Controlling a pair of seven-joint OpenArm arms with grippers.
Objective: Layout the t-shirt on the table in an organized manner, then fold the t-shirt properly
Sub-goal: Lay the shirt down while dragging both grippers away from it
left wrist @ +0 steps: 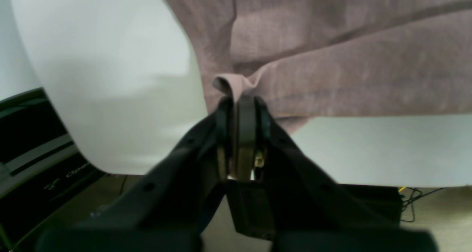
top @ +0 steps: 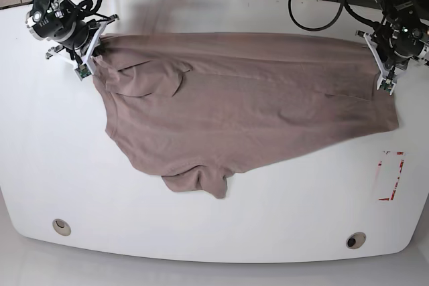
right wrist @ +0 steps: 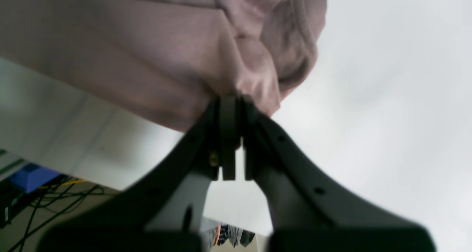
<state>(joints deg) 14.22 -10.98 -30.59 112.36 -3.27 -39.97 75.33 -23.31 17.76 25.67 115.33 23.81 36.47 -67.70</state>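
T-shirt (top: 248,105) spread wide across the far half of the table (top: 53,165), stretched between the two arms, lower part sagging toward the near edge in a rumpled tab. Left gripper (left wrist: 239,97) at the base view's right end of the cloth, jaws closed flat on a small folded lip of fabric, rest of the shirt fanning away above and to the right in the wrist view. Right gripper (right wrist: 232,99) at the opposite end, clamped tight on a bunched, puckered corner, cloth hanging off to the left and billowing just above the fingers. Both pinch points near the table's far edge, well apart from each other.

Sleeves and collar hard to pick out; one curved fold near the right gripper, identity unclear. Both wrist views soft and blurred, cloth cut off at the frame edges. Arms cropped by the top of the base view. Red-white tape rectangle (top: 390,176) bare, near the left-arm side, apart from the hem. Two grommet holes (top: 61,226) along the near edge.
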